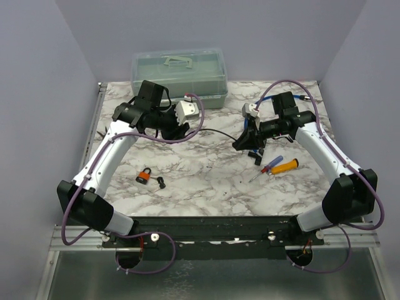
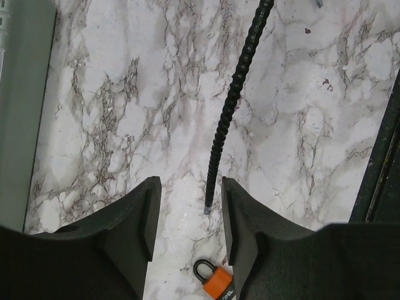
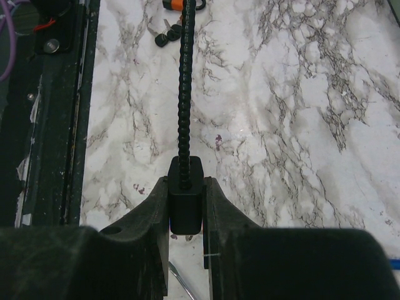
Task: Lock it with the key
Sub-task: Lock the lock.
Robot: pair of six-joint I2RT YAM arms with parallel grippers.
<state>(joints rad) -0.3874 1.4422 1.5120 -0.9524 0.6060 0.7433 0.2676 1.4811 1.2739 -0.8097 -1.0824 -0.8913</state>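
Left side first: my left gripper (image 2: 190, 209) has its fingers (image 2: 134, 225) roughly half apart with nothing in them. The free tip of a ribbed black cable (image 2: 231, 112) hangs above the marble table (image 2: 94, 125) in the gap, slanting off to the upper right. The orange padlock (image 2: 219, 282) is flat at the bottom edge of that view, shackle toward the upper left. Over on the right, my right gripper (image 3: 186, 187) is clamped on the black block (image 3: 185, 209) on the cable, which runs straight up the frame toward the keys (image 3: 165, 37) at the top left.

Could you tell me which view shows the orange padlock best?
Top external: the padlock lies whole, unobstructed. Left wrist crops its body at the bottom edge; right wrist catches only an orange sliver at the top edge.
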